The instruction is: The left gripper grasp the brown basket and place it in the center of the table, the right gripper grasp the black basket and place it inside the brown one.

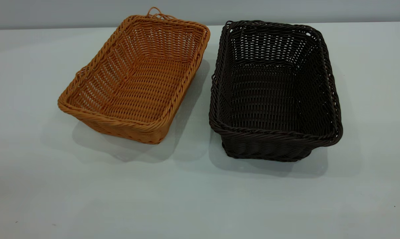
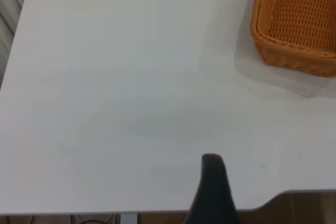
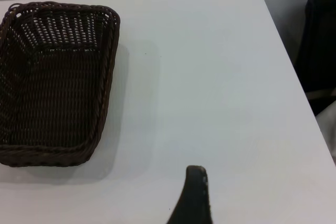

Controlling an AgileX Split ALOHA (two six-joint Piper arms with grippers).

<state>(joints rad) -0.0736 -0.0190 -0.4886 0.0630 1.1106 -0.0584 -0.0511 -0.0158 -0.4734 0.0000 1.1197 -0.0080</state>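
Note:
The brown basket [image 1: 137, 83] sits empty on the table [image 1: 200, 199], left of the middle and turned at an angle. The black basket [image 1: 273, 93] stands empty to its right, a narrow gap between them. Neither arm appears in the exterior view. In the left wrist view only a black part of my left gripper [image 2: 212, 192] shows, over bare table and well away from the brown basket [image 2: 299, 19]. The right wrist view likewise shows one black part of my right gripper [image 3: 193, 198], over bare table beside the black basket [image 3: 52, 87] and apart from it.
Bare tabletop lies in front of both baskets and at either side. The table's edge [image 2: 294, 195] runs close under the left gripper. A dark object [image 3: 320, 51] stands beyond the table's edge on the right arm's side.

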